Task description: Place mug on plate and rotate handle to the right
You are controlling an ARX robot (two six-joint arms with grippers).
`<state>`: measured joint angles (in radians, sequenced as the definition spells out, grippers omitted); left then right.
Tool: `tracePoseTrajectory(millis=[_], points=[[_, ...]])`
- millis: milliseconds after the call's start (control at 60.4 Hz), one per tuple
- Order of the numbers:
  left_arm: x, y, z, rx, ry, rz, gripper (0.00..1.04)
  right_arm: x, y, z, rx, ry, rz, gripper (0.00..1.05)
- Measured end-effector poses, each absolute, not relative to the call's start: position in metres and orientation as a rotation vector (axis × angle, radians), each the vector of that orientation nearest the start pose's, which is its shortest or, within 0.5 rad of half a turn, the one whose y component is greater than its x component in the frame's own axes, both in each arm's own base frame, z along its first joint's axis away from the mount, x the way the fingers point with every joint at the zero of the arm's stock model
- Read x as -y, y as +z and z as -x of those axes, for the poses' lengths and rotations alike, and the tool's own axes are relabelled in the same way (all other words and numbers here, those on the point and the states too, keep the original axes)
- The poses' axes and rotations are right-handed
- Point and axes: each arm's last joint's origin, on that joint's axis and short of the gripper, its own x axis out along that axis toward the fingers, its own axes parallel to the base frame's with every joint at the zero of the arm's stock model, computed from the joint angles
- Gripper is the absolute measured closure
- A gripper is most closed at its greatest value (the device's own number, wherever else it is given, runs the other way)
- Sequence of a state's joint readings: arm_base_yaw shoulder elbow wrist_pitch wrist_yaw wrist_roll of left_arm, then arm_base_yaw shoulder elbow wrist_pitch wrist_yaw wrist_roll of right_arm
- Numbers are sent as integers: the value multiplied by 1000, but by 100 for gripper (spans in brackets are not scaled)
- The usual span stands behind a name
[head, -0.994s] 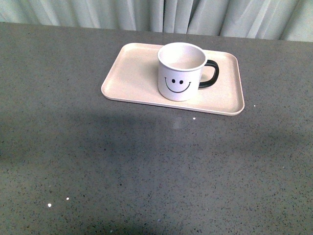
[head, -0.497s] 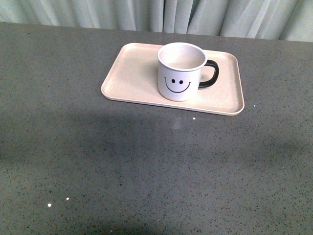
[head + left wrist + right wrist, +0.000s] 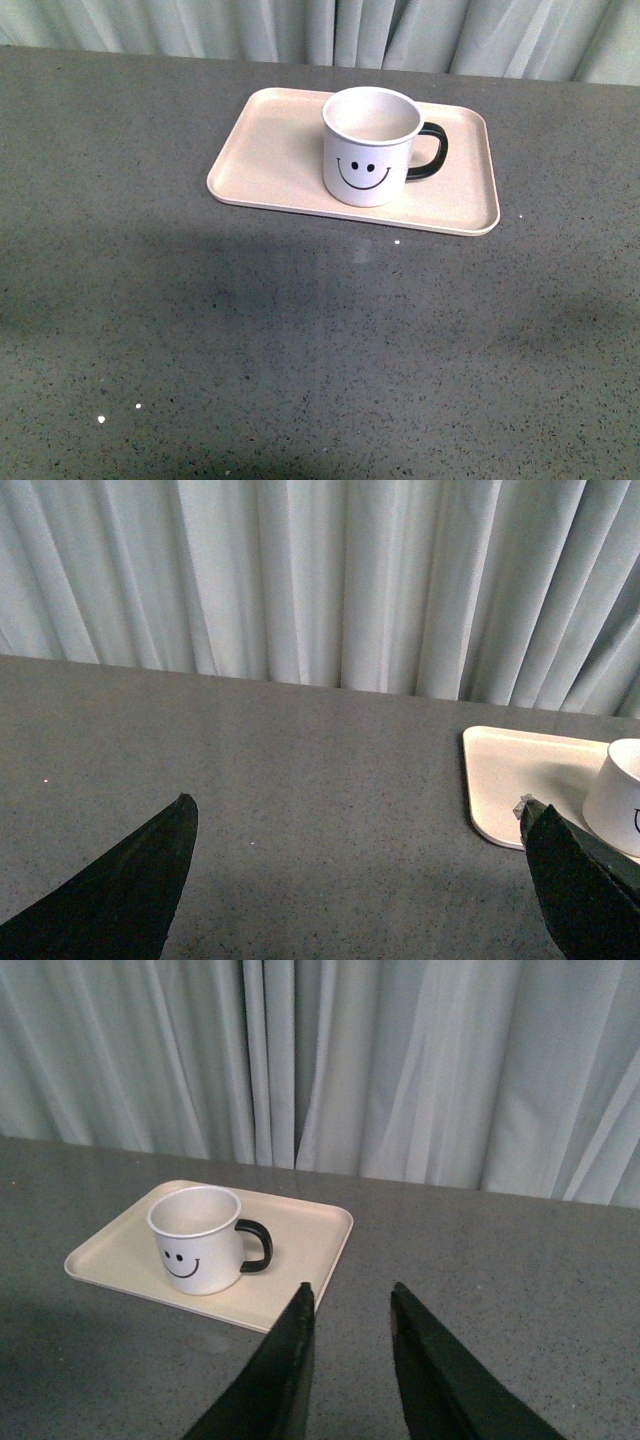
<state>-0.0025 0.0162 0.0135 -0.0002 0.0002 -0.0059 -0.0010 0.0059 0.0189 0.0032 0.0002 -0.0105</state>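
The white mug [image 3: 368,150] with a black smiley face stands upright on the pale pink-beige plate [image 3: 270,150], its black handle [image 3: 432,152] pointing right. Neither gripper shows in the front view. In the left wrist view my left gripper [image 3: 357,815] is open wide and empty above the table, with the plate [image 3: 510,780] and the mug's edge [image 3: 618,795] beside one finger. In the right wrist view my right gripper [image 3: 350,1295] is open and empty, held back from the plate [image 3: 110,1245] and the mug [image 3: 197,1240].
The grey speckled table [image 3: 300,340] spreads around the plate. A pale curtain [image 3: 330,30] hangs along the table's far edge, close behind the plate.
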Motion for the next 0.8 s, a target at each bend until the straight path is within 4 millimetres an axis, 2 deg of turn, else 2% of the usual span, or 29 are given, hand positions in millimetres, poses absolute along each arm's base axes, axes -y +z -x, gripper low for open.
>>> tracePoseTrajectory(millis=[348, 398, 795], points=[[0, 167, -98, -3, -3, 6, 9, 0, 170, -97, 16, -1, 10, 21], [0, 167, -98, -3, -3, 6, 9, 0, 170, -97, 16, -1, 10, 8], [0, 167, -98, -3, -3, 6, 9, 0, 170, -97, 16, -1, 10, 9]])
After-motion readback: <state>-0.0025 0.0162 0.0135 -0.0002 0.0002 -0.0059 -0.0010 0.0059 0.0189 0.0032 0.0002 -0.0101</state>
